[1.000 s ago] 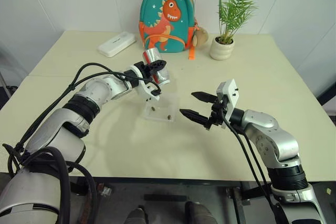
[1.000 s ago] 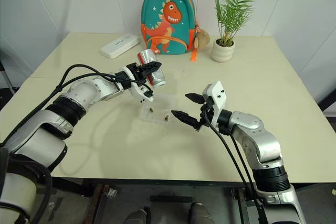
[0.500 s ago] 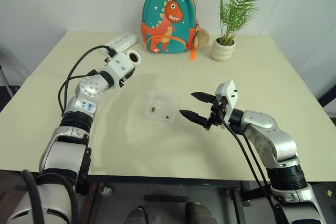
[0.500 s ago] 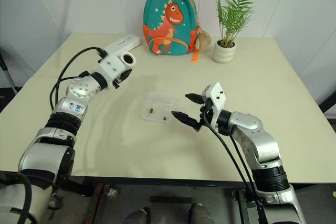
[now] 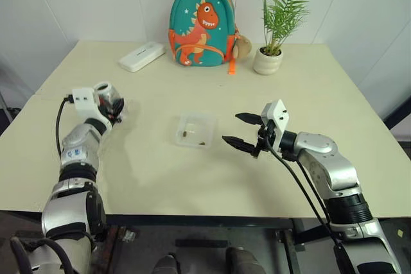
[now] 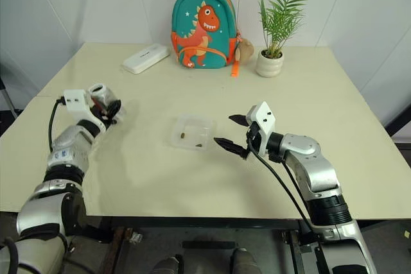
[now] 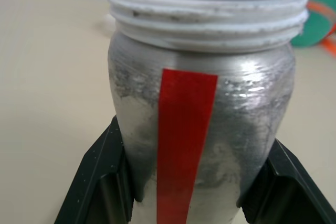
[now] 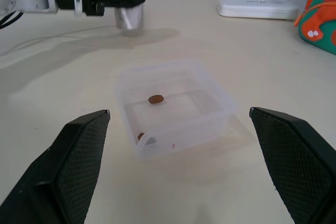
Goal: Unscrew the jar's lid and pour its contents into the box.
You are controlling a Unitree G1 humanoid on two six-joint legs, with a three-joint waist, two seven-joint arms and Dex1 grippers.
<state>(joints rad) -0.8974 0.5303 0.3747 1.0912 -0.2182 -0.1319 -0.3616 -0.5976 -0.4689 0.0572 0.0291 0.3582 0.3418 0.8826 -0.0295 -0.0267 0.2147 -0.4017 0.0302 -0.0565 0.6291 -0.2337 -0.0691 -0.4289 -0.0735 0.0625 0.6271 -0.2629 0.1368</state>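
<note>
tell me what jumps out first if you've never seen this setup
The teal dinosaur backpack at the table's far edge grabs the eye, with the potted palm on its right. Nearer, a clear box sits mid-table with a few brown pieces inside, and the right claw hovers open beside it. At the table's left, the left claw is shut on the open, lidless jar.

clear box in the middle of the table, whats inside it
Inside the clear box lie a few small brown pieces: one sits in plain view, another is half hidden behind the near wall, so the exact count is unclear.
</note>
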